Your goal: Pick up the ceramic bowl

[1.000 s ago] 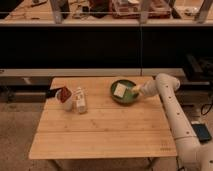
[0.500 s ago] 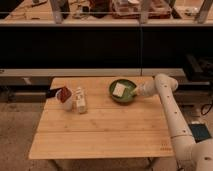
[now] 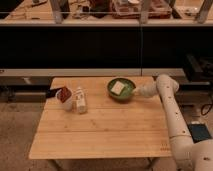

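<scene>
A pale rectangular wooden slat table [image 3: 100,132] fills the middle of the scene, with a dark shelf wall behind it and the robot's white jointed arm [image 3: 172,112] rising along its right edge. Over the last second the arm has swung its forearm left, and the round, shallow, dark green ceramic bowl [image 3: 121,89], with a pale whitish square piece [image 3: 118,88] lying inside, now sits in about the same place as it did a second ago. Nothing suggests the bowl is already coming off the tabletop, and no clear gap beneath it can be made out. The gripper [image 3: 136,91] is at the bowl's right rim, touching it; whether it is clamped on the rim or merely pressed against it cannot be told from this view. Well to the left, near the far left corner of the table, a white mug with red contents [image 3: 65,96] stands just beside a small white carton [image 3: 80,101], both apparently untouched. If the hold is real, the lift has yet to start and a steady rise would complete the task.
</scene>
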Motion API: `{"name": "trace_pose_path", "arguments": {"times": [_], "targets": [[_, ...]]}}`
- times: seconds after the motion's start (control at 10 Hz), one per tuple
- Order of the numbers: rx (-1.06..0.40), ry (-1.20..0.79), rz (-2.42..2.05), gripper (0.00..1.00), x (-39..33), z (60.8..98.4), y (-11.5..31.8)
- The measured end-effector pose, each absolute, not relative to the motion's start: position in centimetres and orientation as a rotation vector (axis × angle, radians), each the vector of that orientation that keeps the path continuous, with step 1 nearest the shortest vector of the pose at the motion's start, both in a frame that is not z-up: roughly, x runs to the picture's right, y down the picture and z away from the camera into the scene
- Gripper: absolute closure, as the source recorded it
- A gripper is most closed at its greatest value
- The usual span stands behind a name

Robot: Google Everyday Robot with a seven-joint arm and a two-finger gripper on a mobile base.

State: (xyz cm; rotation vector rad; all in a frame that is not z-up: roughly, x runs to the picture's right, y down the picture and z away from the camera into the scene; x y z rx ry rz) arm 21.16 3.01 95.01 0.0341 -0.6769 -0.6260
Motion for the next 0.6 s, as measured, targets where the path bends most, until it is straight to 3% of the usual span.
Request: {"name": "trace_pose_path", "arguments": {"times": [0.3, 0.6], "targets": [[0.207, -0.715, -0.580, 0.85, 23.4, 90.0, -0.8], [0.280, -0.718, -0.711, 0.85, 24.6, 85.4, -1.2]]}}
